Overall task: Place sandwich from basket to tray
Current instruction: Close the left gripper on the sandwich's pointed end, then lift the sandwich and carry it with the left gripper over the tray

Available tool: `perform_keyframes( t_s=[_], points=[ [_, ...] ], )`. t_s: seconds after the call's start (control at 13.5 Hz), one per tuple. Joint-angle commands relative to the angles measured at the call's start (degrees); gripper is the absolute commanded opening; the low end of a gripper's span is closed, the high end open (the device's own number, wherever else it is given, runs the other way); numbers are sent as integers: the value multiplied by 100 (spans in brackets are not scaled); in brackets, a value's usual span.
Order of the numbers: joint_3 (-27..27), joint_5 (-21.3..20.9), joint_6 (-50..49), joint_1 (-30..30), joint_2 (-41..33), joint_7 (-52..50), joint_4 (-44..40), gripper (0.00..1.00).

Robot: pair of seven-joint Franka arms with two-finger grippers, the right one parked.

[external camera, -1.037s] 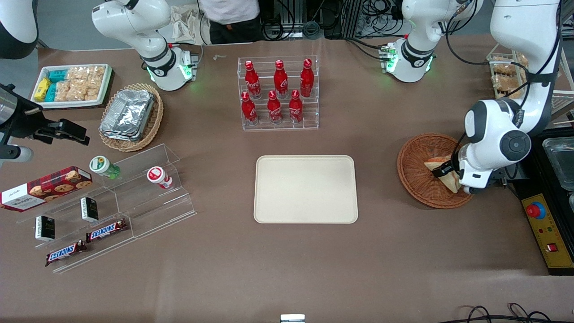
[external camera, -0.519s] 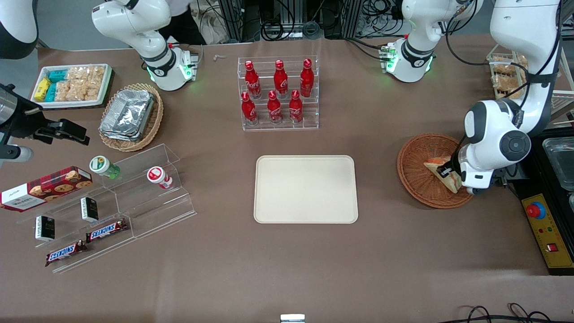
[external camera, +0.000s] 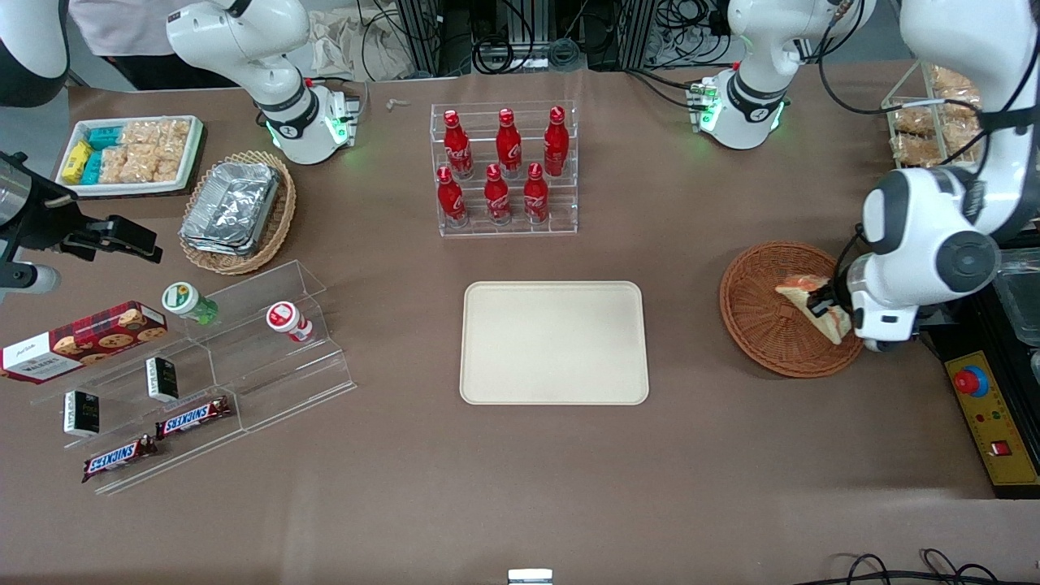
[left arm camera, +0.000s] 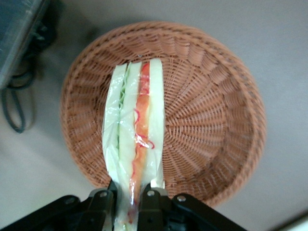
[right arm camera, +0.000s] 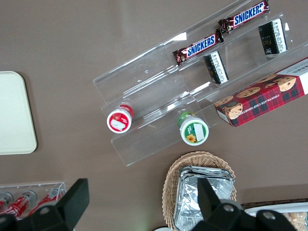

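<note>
A: While the gripper (left arm camera: 130, 195) hangs over the basket (external camera: 756, 325), where does the sandwich (left arm camera: 134, 139) sit relative to the jaws?

B: Between them. The two fingers (left arm camera: 150, 196) are clamped on one end of the wrapped wedge, its filling stripe running straight out from the grip. The sandwich appears lifted above the basket weave.

A: And the tray (external camera: 555, 342)?

B: Bare, well apart from the basket, toward the parked arm's end of the table.
</note>
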State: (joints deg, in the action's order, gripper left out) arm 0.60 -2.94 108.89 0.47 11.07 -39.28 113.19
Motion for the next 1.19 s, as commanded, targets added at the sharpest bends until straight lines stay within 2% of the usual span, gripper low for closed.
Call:
perform_keyframes(
  t_s=[0.0,0.22,0.52,0.74,0.96,1.11],
  points=[
    [211,65,-920,-39,123,148,-1058,0],
    [396,74,-1597,-56,264,192,-1956,0],
    [870,13,-1898,-258,405,464,-2458,0],
    [1196,56,-1898,-285,492,482,-2564,0],
    [1810,39,-1907,-285,616,482,-2635,0],
    [2048,13,-1820,-424,834,464,-2644,7]
  ],
)
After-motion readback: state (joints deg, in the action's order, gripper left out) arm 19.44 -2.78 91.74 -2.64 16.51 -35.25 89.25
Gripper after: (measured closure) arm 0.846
